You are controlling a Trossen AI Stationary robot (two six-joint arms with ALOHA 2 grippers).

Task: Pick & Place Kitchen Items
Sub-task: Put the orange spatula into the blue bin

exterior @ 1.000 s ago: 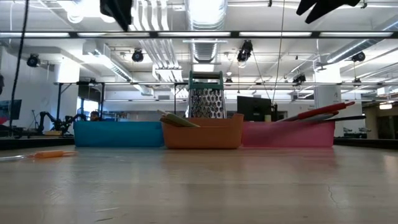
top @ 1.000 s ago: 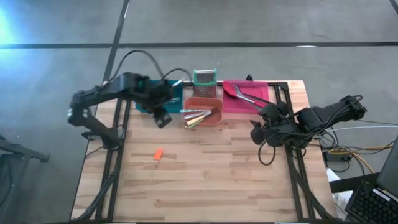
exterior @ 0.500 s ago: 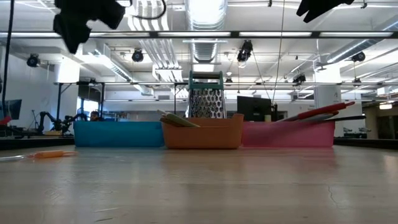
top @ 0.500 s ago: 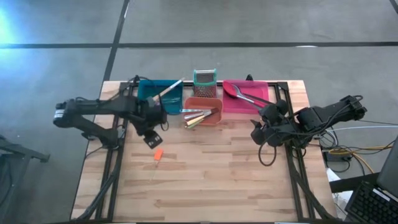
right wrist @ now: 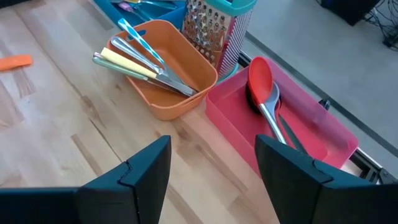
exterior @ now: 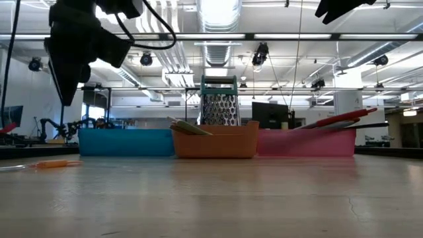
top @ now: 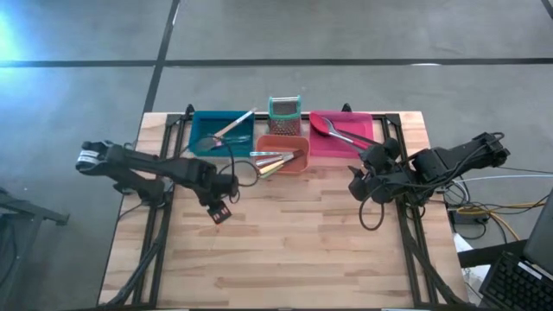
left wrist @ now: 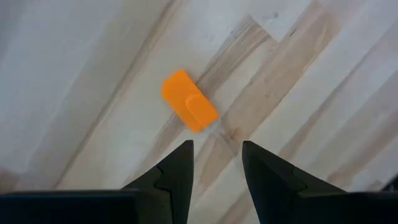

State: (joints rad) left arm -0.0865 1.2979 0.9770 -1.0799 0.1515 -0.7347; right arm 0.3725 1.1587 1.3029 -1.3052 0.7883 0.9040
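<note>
A small orange-headed tool, flat with rounded corners, lies on the bare wooden table, directly beneath the left gripper, whose fingers stand apart and empty. The right gripper waits partly open near the pink bin.

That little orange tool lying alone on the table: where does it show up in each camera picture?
High view: hidden under the left gripper.
Low view: orange tool flat on the table at far left.
Left wrist view: just ahead of the open fingers.
Right wrist view: at the left edge.
Shared landmark: the orange bin; it does not show in the left wrist view.
</note>
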